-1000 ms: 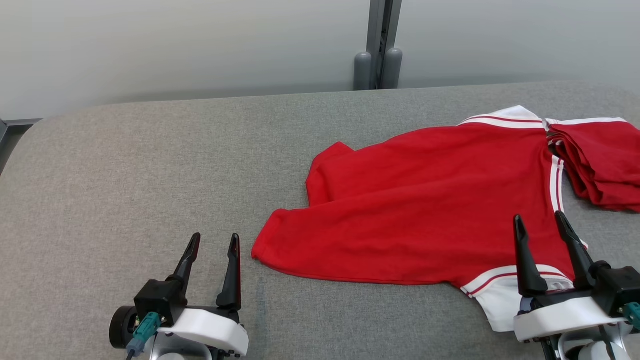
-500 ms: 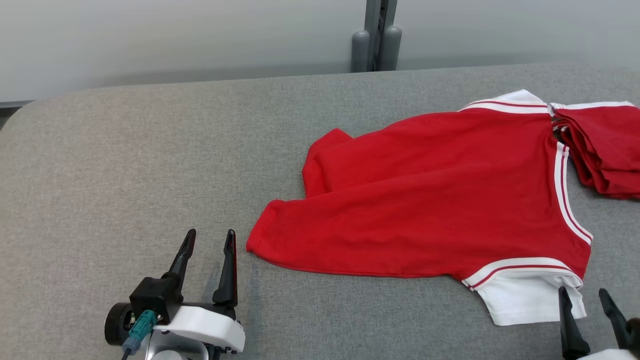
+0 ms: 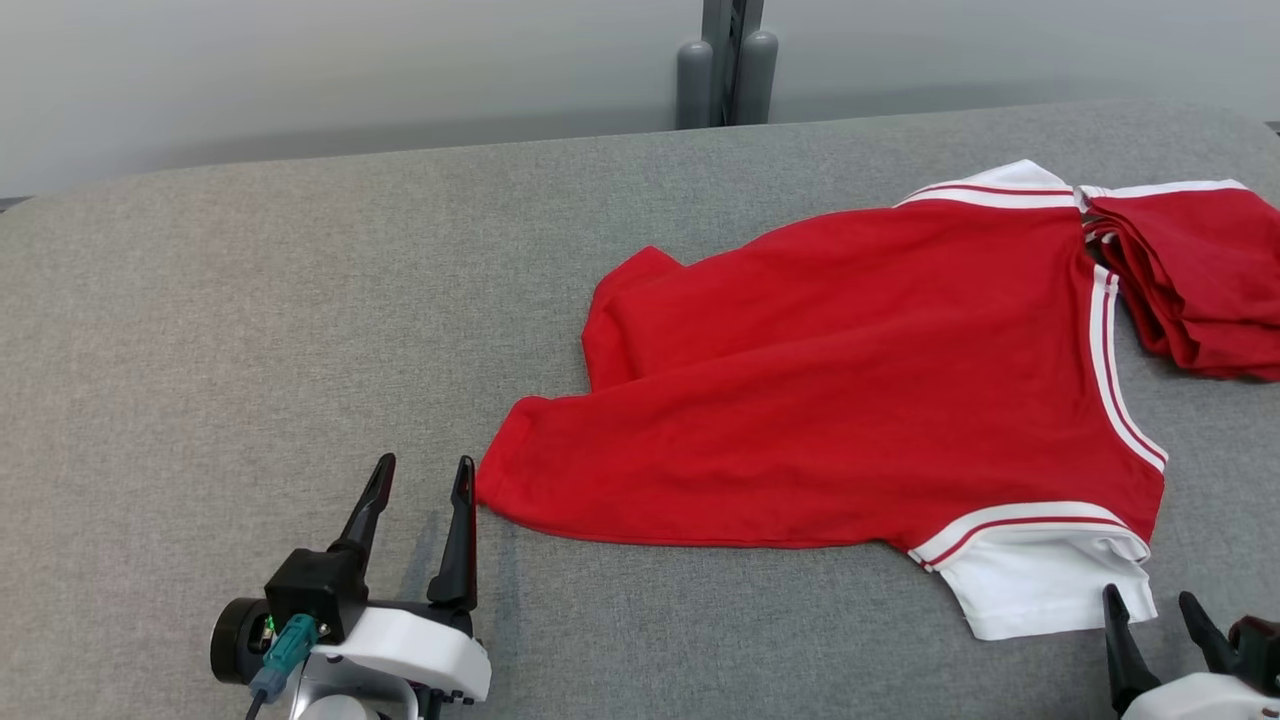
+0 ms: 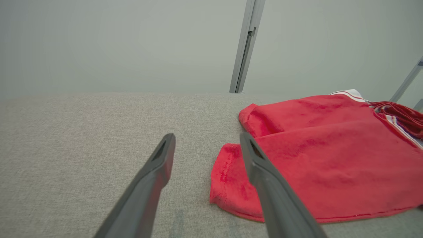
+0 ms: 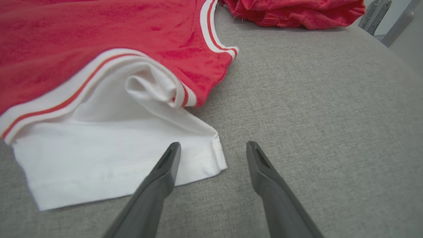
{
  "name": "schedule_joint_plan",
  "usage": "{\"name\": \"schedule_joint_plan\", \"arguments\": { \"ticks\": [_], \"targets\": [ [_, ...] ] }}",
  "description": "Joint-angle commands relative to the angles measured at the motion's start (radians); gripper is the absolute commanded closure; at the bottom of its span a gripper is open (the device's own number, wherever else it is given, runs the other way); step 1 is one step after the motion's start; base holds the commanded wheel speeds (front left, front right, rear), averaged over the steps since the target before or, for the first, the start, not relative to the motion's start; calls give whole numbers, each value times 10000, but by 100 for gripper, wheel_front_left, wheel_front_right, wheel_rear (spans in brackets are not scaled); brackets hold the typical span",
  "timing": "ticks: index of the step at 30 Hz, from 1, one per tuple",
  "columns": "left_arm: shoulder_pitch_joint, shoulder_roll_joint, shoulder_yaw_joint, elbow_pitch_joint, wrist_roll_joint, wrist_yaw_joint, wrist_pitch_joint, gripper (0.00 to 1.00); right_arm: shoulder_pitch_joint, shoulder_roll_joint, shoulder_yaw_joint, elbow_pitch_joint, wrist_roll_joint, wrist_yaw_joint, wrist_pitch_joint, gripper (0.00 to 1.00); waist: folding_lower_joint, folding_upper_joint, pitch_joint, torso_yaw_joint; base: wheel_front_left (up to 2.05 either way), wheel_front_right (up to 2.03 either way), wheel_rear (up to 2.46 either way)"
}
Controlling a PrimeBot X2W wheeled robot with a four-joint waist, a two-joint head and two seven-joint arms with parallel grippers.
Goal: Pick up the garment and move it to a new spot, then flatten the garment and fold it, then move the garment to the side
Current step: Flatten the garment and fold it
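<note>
A grey cloth-covered desk [image 3: 250, 330] runs across the whole head view, and the red garment [image 3: 850, 380] lies spread on it over the right half of the frame. Its hem points to the centre and its white-striped shoulder to the right edge. At the upper right a bunched red bundle [image 3: 1190, 280] touches it; I cannot tell whether this is part of the same garment. The white sleeve [image 3: 1040, 590] lies at the lower right, with a rolled lip where it joins the red.

A second ago the right claw [image 3: 1149, 597] stood over the shoulder stripe. It has now drawn back to the bottom right corner, jaws wide and empty, one tip over the sleeve's corner in the right wrist view [image 5: 213, 144]. The garment itself lies as it did; the small slide of the whole picture is the camera's doing. The left claw [image 3: 425, 468] has kept its post at the lower left, also wide and empty, just beside the hem corner.

With both claws off the cloth, the garment seems placed and the flattening unfinished: one hem layer is still doubled back and the sleeve is curled.

A grey post [image 3: 725, 50] rises at top centre. A teal connector [image 3: 285, 650] sits on the left wrist. No brand, label or lettering can be read anywhere.
</note>
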Motion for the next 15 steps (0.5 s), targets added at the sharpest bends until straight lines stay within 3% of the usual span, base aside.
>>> {"name": "schedule_joint_plan", "arguments": {
  "ticks": [1, 7, 8, 9, 11, 12, 13, 15],
  "targets": [
    [-165, 41, -12, 37, 82, -75, 1, 0, -254, -103, 13, 308, 135, -3, -1, 0, 0, 0, -19, 43, 0, 0, 0],
    [-54, 41, 6, 113, 107, -82, 2, 0, -730, -328, 207, 1410, 579, -3, 250, 1, 0, 0, -98, 139, 0, 0, 0],
    [-34, 40, 0, 124, 88, -85, 2, 0, -788, -333, 294, 1540, 696, -3, 266, 18, 0, 0, -110, 148, 0, 0, 0],
    [-18, 41, -3, 141, 89, -88, 2, 0, -842, -331, 374, 1641, 864, -3, 273, 47, 0, 0, -126, 154, 0, 0, 0],
    [2, 41, 4, 160, 99, -87, 2, 0, -915, -427, 577, 1802, 1139, -3, 327, 65, 0, 0, -158, 151, 0, 0, 0],
    [15, 41, 7, 172, 111, -92, 2, 0, -937, -500, 683, 1851, 1232, -3, 307, 86, 0, 0, -176, 143, 0, 0, 0],
    [27, 40, -2, 203, 131, -114, 2, 0, -924, -544, 811, 1878, 1333, -3, 323, 100, 0, 0, -195, 133, 0, 0, 0],
    [44, 43, 7, 236, 141, -137, 2, 0, -881, -554, 997, 1775, 1681, -3, 270, 100, 0, 0, -251, 98, 0, 0, 0]
  ]
}}
